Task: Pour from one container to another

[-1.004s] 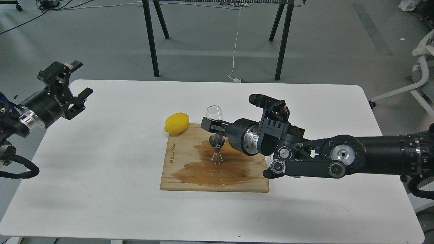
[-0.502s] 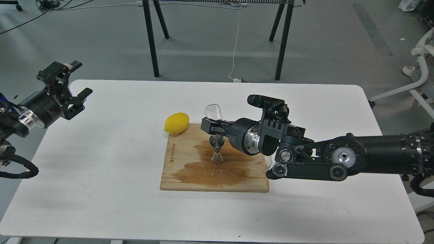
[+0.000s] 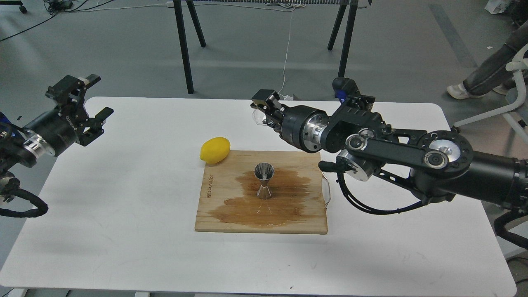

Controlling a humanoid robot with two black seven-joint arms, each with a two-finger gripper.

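The steel jigger (image 3: pixel 264 180) stands upright in the middle of a wet wooden board (image 3: pixel 222 214). My right gripper (image 3: pixel 264 112) hangs above and behind the board, well clear of the jigger, shut on the clear cup (image 3: pixel 258 117). Only the cup's rounded lower left part shows between the fingers; its tilt is hard to read. My left gripper (image 3: pixel 95 95) hovers over the table's far left edge, open and holding nothing, far from both containers.
A yellow lemon (image 3: pixel 215 149) lies at the board's back left corner. The white table (image 3: pixel 123 231) bears a dark spill stain on the board only. Black stand legs (image 3: pixel 183 49) rise behind the table. A person's leg (image 3: pixel 482 72) is at the far right.
My right gripper rose and swung back from just above the jigger, carrying the clear cup up and away. The left arm stayed put. A person's leg came into view at right.
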